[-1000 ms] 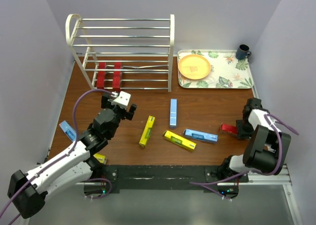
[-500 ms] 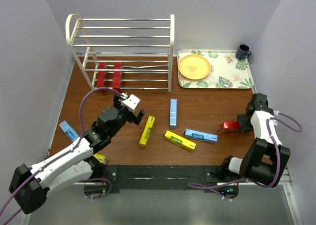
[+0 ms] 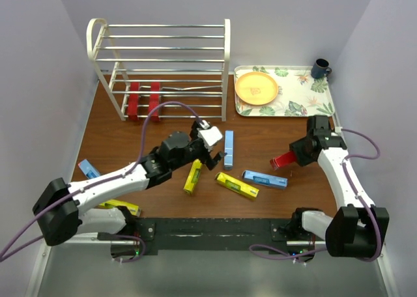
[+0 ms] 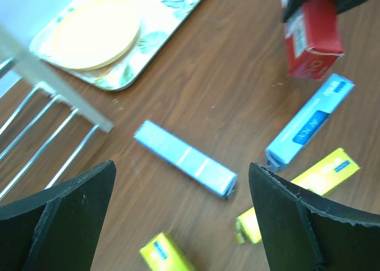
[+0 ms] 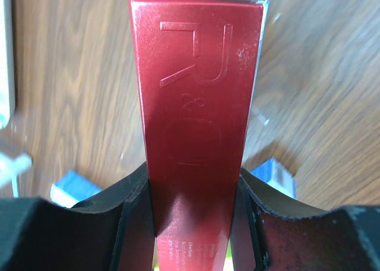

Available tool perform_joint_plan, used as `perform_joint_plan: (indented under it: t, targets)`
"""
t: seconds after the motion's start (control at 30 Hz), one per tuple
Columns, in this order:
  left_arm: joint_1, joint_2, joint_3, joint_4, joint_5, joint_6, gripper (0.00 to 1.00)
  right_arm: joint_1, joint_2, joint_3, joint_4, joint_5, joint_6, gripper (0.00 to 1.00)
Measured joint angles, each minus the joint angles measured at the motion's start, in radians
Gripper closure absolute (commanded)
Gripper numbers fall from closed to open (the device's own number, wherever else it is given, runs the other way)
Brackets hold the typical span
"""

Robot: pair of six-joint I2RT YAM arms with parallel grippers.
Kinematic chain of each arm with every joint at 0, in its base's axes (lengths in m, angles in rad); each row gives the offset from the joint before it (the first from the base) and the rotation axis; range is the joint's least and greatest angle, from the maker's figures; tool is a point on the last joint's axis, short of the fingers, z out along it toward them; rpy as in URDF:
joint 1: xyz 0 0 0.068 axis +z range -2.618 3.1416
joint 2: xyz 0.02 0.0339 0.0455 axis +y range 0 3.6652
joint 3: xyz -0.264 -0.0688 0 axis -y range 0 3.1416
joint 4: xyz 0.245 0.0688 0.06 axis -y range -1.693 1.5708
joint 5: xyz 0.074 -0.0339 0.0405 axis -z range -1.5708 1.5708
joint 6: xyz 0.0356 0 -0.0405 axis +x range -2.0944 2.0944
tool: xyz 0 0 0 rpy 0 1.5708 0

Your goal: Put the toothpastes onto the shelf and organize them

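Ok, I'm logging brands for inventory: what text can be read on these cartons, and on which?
"&": embossed on the red carton in the right hand, between large shapes like "R" and "O".
Small white print at its lower end: too small to read.
Labels on the blue carton and yellow carton: blurred, unreadable.

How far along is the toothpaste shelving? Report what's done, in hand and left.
Done: two red cartons lie on the lowest tier of the shelf. In hand: the right tool is shut on the third red carton; the left tool hangs open over the loose ones. Left: three blue cartons and three yellow cartons lie on the table, none shelved.
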Motion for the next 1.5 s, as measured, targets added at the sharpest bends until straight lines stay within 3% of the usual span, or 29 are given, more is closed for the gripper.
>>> perform_joint_plan:
  t: [0.27,0.6,0.87,1.17,1.5]
  targets:
    - [-0.164,0.154,0.086,0.081,-0.032,0.049,0.00,0.143,-0.008,0.009,-0.013,-0.001,0.067,0.76]
    - [-0.285,0.315,0.099,0.330,-0.154,0.137,0.00,0.251,-0.007,0.037,-0.012,0.008,0.132,0.75]
    - [-0.315,0.391,0.099,0.431,-0.192,0.142,0.01,0.289,0.011,0.053,-0.008,-0.006,0.137,0.74]
    - [-0.319,0.465,0.101,0.459,-0.238,0.138,0.11,0.316,0.043,0.079,-0.002,-0.015,0.133,0.73]
    - [-0.325,0.488,0.113,0.467,-0.321,0.116,0.15,0.370,0.064,0.101,0.006,-0.015,0.134,0.71]
